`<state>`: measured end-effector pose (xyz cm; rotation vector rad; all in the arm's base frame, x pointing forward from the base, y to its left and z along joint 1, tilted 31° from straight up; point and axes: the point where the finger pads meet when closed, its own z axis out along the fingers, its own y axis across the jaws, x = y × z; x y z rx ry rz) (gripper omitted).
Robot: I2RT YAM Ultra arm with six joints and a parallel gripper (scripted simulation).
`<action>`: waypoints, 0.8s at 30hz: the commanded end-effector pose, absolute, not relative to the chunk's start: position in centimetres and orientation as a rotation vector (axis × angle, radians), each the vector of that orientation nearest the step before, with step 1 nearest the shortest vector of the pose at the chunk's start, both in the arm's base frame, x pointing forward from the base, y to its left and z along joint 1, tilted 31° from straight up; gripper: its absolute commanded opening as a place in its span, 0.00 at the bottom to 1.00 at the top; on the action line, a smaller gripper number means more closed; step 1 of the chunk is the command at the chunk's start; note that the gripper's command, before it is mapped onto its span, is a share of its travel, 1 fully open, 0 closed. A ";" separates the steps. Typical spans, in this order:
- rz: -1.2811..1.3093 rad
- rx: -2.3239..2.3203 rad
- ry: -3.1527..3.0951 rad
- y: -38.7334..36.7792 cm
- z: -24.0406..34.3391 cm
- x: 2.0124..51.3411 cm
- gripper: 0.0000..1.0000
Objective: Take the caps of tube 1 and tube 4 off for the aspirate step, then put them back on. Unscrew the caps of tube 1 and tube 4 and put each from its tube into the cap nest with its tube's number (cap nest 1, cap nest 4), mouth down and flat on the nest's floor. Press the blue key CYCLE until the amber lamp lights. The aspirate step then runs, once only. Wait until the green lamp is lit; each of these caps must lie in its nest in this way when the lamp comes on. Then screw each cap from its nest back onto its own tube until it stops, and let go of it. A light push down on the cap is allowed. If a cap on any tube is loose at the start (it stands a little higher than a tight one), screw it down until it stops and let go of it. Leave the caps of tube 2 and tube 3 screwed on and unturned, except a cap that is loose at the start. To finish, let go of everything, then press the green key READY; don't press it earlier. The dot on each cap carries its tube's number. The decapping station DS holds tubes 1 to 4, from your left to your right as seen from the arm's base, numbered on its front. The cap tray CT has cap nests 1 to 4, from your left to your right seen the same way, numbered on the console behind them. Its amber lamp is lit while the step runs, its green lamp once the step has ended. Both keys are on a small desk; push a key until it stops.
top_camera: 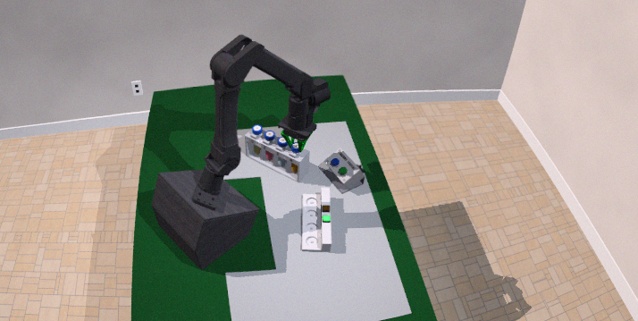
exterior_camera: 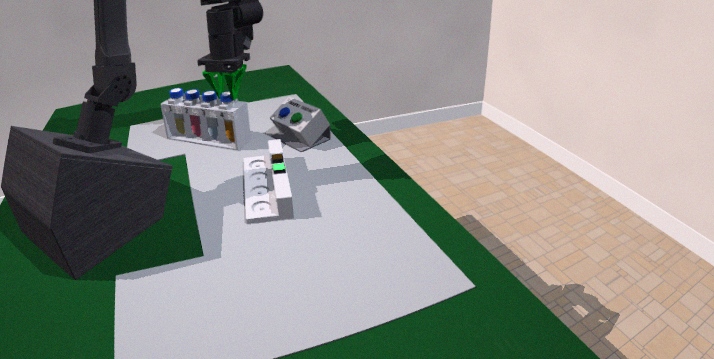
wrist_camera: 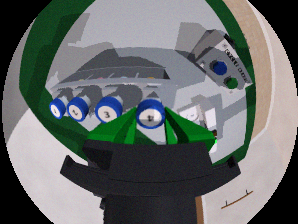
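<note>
The decapping station (top_camera: pixel 277 155) holds four tubes, each with a blue cap on it. My gripper (top_camera: pixel 295 145) hangs straight down over the right end of the station and is shut on the cap of tube 4 (wrist_camera: pixel 150 115), which sits on its tube. It also shows in the exterior view (exterior_camera: pixel 226 97). The caps of tube 1 (exterior_camera: pixel 175 93), tube 2 (exterior_camera: pixel 192 94) and tube 3 (exterior_camera: pixel 209 96) stand free to its left. The cap tray (top_camera: pixel 311 221) shows four empty nests. The green lamp (top_camera: pixel 326 218) on its console is lit.
The key desk (top_camera: pixel 338 171) stands to the right of the station, tilted, with the blue key (top_camera: pixel 334 162) and the green key (top_camera: pixel 342 170) on top. The arm's dark base block (top_camera: pixel 203 216) stands on the green mat to the left.
</note>
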<state>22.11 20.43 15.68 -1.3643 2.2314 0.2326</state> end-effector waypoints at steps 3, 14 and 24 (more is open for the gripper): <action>0.232 -1.367 2.217 20.5 16.0 22.1 0.00; 0.291 -1.182 2.333 20.5 16.0 22.2 0.00; 0.383 -0.869 2.490 20.5 16.0 22.2 0.00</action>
